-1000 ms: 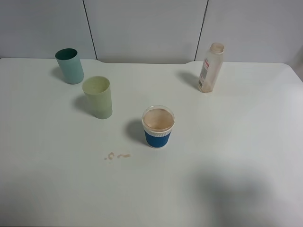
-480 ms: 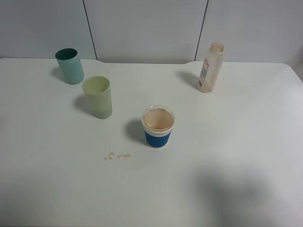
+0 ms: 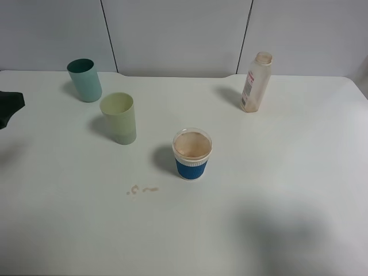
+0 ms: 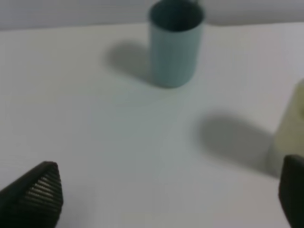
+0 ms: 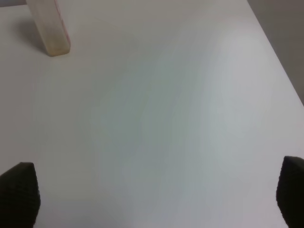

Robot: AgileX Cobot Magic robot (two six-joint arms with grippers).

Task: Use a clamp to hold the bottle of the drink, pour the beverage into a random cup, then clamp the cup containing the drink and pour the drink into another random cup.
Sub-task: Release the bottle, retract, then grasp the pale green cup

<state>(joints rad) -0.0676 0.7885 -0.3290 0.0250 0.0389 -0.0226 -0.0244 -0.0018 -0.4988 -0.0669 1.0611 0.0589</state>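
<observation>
The bottle (image 3: pixel 256 82) stands upright and capless at the far right of the surface (image 3: pixel 287 190), close to the far edge, with its long axis vertical. Through the translucent wall it looks nearly empty, though I cannot make out how much drink it holds. The right claw (image 5: pixel 154 194) is released, its two ribbed fingertips wide apart with only bare surface between them. It is out of the overhead view. Its own camera shows the bottle's base farther out and off to one side, well apart from it.

The left claw (image 4: pixel 166 202) is also released and grasps nothing. It shows only as a dark shape at the left edge of the overhead view. The teal tumbler (image 3: pixel 84 80) stands at the far left. The pale yellow-green tumbler (image 3: pixel 119 118) stands just nearer and to its right, close to the left claw. The blue-sleeved paper cup (image 3: pixel 192 153), brown-stained inside, sits near the middle.

By my reading, the right arm is the nearer one for the bottle. It would reach toward the far edge and close side-on around the slim body below the neck. The room around the bottle is open, with no cup near it. A few brown drips (image 3: pixel 142 189) lie on the near left, clear of that path.
</observation>
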